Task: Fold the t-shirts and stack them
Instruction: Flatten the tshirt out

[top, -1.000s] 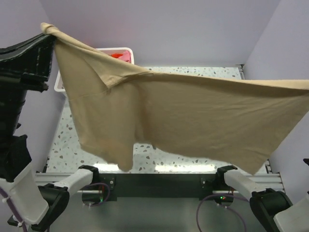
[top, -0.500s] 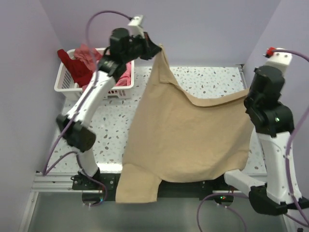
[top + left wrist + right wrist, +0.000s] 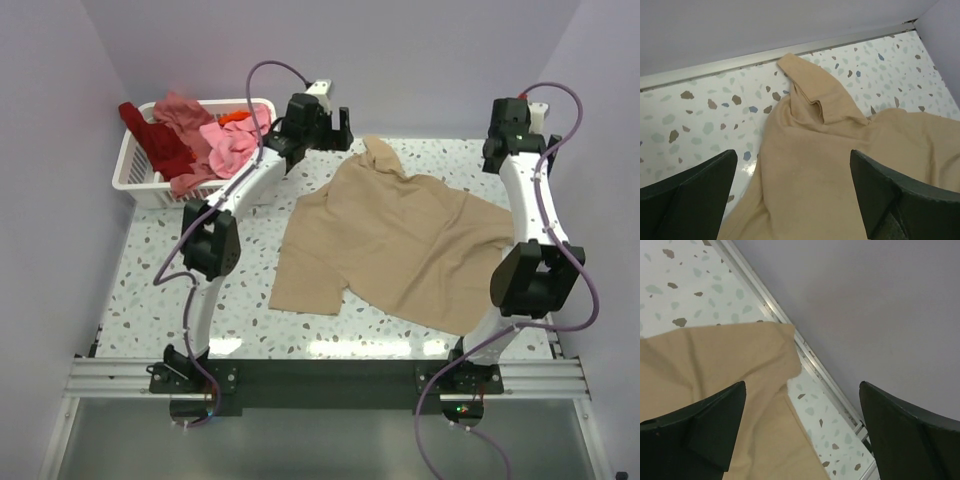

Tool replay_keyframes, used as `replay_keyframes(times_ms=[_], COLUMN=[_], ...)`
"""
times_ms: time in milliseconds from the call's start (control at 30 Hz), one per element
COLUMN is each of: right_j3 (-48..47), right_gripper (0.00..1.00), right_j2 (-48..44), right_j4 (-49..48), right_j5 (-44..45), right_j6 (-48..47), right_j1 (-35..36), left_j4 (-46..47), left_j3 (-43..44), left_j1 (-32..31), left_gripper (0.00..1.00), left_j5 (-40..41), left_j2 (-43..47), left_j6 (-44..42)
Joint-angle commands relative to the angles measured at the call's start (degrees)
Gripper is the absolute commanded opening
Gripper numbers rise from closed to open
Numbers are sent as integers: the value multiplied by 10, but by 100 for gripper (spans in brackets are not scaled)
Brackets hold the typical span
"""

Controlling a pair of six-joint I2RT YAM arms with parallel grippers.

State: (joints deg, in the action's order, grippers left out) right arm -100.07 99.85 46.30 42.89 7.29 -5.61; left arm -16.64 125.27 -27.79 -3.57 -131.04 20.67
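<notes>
Tan shirt (image 3: 400,245): lying spread but rumpled on table (image 3: 240,270), far corner bunched. Soft, light, limp; likely to sag and crease. Best pinched at hem corners or shoulders. Left gripper (image 3: 800,200), right gripper (image 3: 800,435): jaws wide apart, holding nothing.

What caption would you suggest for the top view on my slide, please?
Left gripper and right gripper open at the table's far side, tan shirt rumpled on it, other shirts in the basket.
</notes>
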Motion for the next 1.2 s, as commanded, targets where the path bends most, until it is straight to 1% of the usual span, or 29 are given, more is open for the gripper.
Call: replay_keyframes(times_ms=[0, 67, 100, 133, 167, 200, 267, 300, 333, 400, 433, 500, 633, 767, 900, 1167], right_j3=[-56, -48, -39, -16, -1, 16, 70, 89, 131, 173, 208, 239, 301, 331, 351, 379], right_gripper=[99, 99, 99, 99, 98, 98, 98, 97, 96, 95, 95, 95, 95, 95, 95, 95], right_j2=[-40, -59, -67, -76, -92, -100, -118, -134, -145, -163, -179, -193, -207, -202, -191, -168], right_j4=[39, 41, 40, 39, 38, 36, 37, 34, 31, 18, 13, 8, 4, 0, -7, -16], right_j5=[-42, -83, -104, -125, -173, -194, -258, -279, -295, -335, -341, -353, -377, -391, -399, -405], right_j6=[28, 33, 34, 38, 40, 42, 52, 55, 62, 68, 71, 76, 84, 93, 102, 114], right_j1=[8, 8, 9, 9, 8, 9, 9, 9, 9, 11, 12, 14, 17, 22, 29, 49], left_j4=[23, 21, 27, 31, 35, 35, 35, 34, 33, 35, 36, 38, 46, 57, 60, 28], left_j3=[-50, -96, -154, -183, -211, -262, -308, -350, -371, -426, -441, -478, -516, -535, -550, -528], left_j1=[-7, -9, -10, -11, -12, -12, -16, -17, -18, -24, -26, -34, -52, -70, -71, -71], left_gripper=[100, 100, 100, 100, 100, 100, 100, 100, 100, 100, 100, 100, 100, 100, 100, 100], left_j5=[34, 28, 30, 32, 30, 28, 23, 22, 20, 16, 15, 11, 5, -1, 1, 19], left_j2=[110, 141, 178, 199, 237, 253, 285, 316, 329, 365, 373, 389, 390, 360, 327, 241], left_j6=[-33, -40, -41, -41, -37, -34, -20, -16, -12, 1, 5, 19, 45, 63, 79, 94])
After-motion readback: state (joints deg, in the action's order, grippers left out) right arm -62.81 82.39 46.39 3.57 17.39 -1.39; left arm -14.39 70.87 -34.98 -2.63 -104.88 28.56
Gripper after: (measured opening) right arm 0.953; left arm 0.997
